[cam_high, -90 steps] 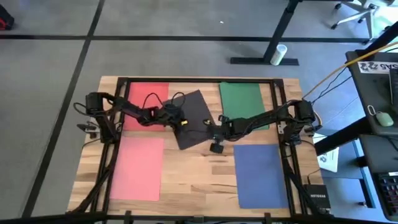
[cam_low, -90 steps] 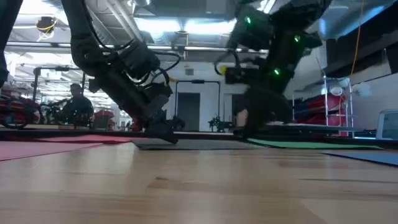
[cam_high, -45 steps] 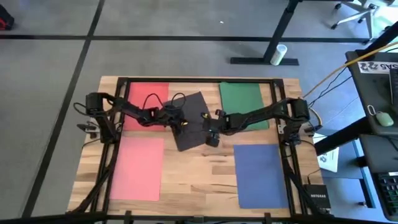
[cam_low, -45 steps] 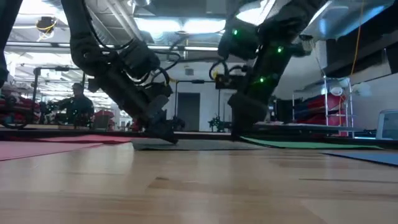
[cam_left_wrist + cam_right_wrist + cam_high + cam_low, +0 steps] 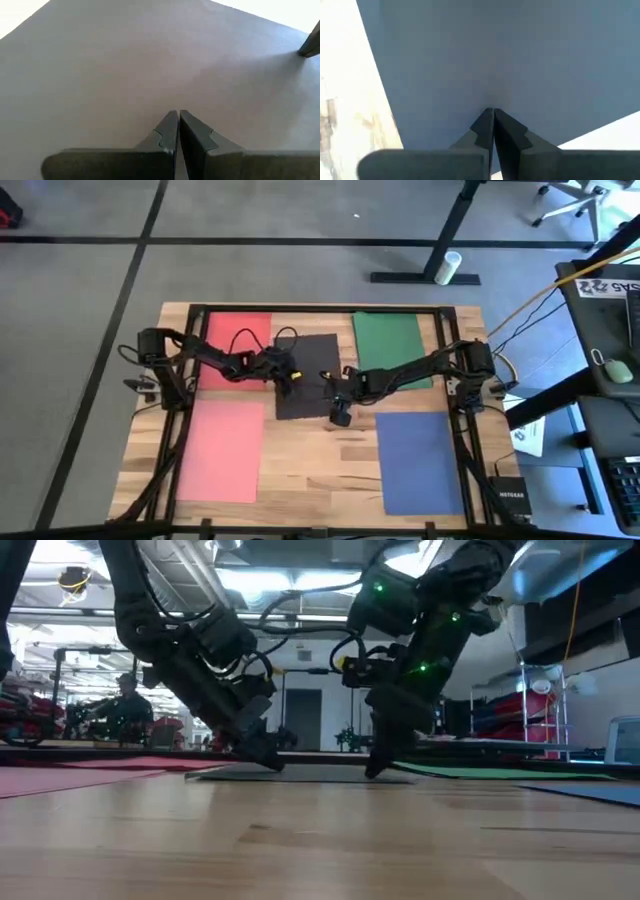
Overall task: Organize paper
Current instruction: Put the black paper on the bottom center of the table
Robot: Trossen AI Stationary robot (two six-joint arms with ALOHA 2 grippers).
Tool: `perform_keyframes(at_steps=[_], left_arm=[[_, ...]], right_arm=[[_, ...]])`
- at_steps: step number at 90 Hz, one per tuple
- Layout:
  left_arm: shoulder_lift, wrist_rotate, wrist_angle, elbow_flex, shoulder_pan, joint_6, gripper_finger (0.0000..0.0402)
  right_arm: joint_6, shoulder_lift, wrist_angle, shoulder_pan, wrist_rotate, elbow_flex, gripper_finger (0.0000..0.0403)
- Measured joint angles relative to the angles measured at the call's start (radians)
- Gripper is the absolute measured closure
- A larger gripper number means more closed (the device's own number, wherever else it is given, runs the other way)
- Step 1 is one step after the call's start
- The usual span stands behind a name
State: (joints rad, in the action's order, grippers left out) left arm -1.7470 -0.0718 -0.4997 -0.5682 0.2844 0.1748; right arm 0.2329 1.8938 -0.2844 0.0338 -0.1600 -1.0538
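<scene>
Dark grey paper (image 5: 308, 375) lay mid-table beneath both tips. Left gripper (image 5: 291, 378), fingers pressed together, touched its left part; right gripper (image 5: 337, 406), likewise closed, pressed its lower right corner.

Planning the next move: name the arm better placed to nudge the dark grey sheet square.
Either, barely: both shut grippers press on the dark grey sheet. I'd lean right: the right gripper sits at its near corner, giving more turning leverage than the left gripper further in.
</scene>
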Motion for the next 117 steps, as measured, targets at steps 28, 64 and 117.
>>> perform_keyframes(at_steps=[28,64,117], left_arm=[[0.124,0.017,0.036,-0.004,-0.047,-0.022,0.0402],[0.167,-0.069,0.388,-0.006,-0.133,0.021,0.0402],[0.166,-0.075,0.378,-0.005,0.007,-0.094,0.0402]], right_arm=[[-0.039,-0.007,-0.003,0.0,0.003,-0.044,0.0403],[-0.032,-0.008,-0.014,-0.002,-0.004,-0.046,0.0403],[-0.028,-0.005,0.002,-0.001,0.048,-0.046,0.0403]])
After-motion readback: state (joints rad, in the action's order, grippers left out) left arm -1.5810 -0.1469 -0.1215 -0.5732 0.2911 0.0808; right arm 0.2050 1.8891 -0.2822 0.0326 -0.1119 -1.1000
